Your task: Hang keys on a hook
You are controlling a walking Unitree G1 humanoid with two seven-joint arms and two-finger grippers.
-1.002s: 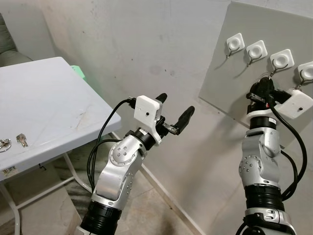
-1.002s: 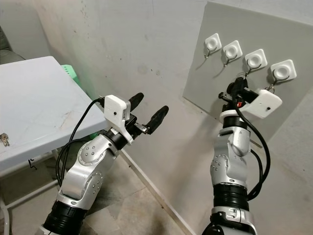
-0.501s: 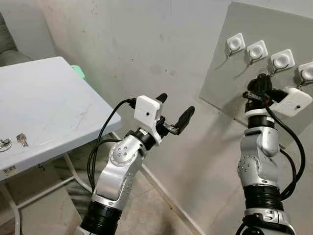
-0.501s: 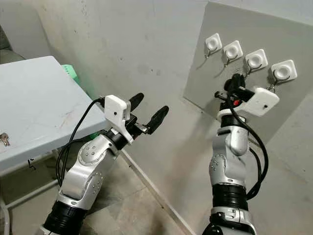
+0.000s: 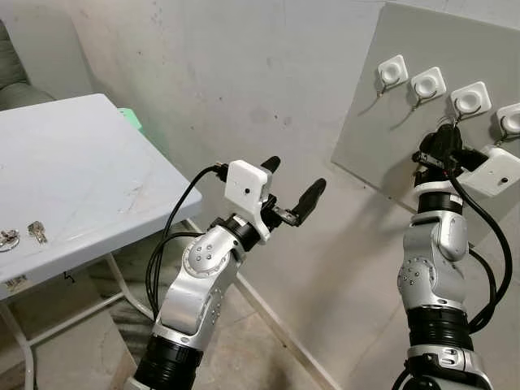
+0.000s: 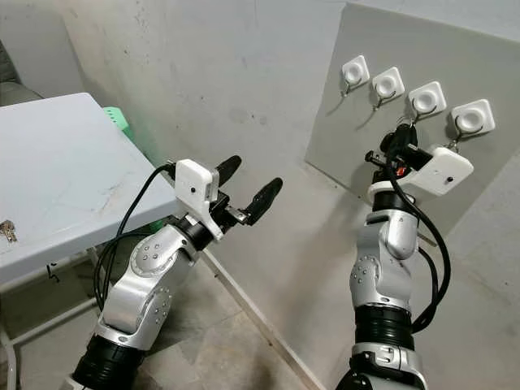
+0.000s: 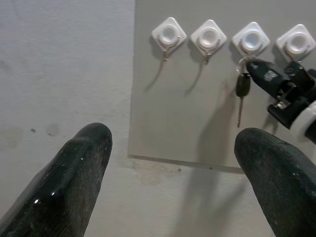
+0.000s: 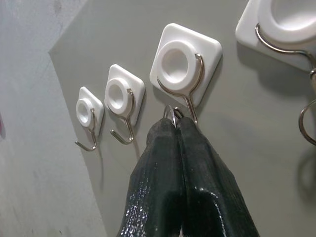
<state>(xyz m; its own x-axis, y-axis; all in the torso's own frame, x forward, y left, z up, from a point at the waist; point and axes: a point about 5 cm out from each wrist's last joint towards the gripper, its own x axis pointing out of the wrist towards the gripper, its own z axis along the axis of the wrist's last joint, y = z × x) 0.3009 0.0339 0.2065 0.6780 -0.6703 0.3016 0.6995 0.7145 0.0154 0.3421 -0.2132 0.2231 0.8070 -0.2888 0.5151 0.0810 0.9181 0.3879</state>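
Keys: one black-headed key [image 7: 242, 88] hangs on its ring [image 8: 170, 111] at the third hook [image 8: 183, 74] of four on a grey wall board [image 5: 382, 138]. Left to right: white folding table [image 5: 73, 171], bearing two small keys [image 5: 23, 235] at its near edge; left gripper [image 5: 292, 185], fingers spread wide, empty, raised toward the wall; right gripper [image 6: 396, 140], fingers pressed together, pinching the ring just beneath that third hook's wire.
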